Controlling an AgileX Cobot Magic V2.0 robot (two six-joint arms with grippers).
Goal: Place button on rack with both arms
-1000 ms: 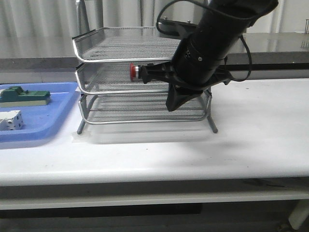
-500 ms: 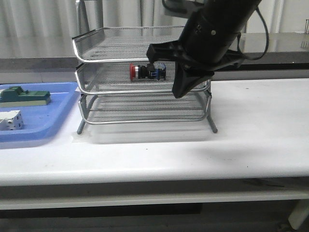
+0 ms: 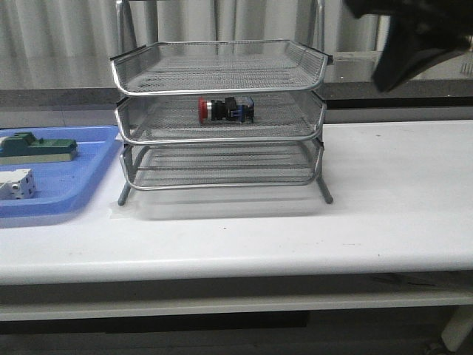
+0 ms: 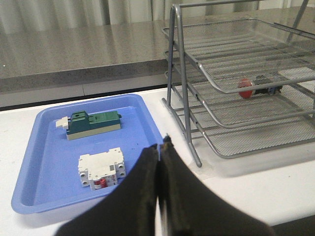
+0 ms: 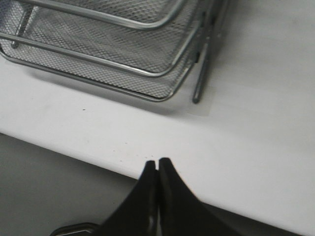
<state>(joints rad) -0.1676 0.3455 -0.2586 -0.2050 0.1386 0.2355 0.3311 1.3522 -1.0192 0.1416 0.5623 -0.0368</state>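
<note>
The button (image 3: 225,109) lies on its side on the middle tier of the silver wire rack (image 3: 222,140), red head pointing left. It also shows in the left wrist view (image 4: 258,86). My right arm (image 3: 417,41) is a dark blur at the top right, away from the rack. My right gripper (image 5: 157,162) is shut and empty, above the table's front edge, with the rack (image 5: 147,73) beyond it. My left gripper (image 4: 161,145) is shut and empty, near the blue tray and left of the rack (image 4: 183,93); it is out of the front view.
A flat blue tray (image 3: 89,185) lies left of the rack, holding a green-and-grey block (image 4: 93,123) and a white boxy component (image 4: 101,168). White table (image 3: 399,192) stretches right of the rack. A dark counter runs behind.
My right arm has let go of the button on the middle tier and drawn back up and to the right, off the rack. The button stays where it was set.
</note>
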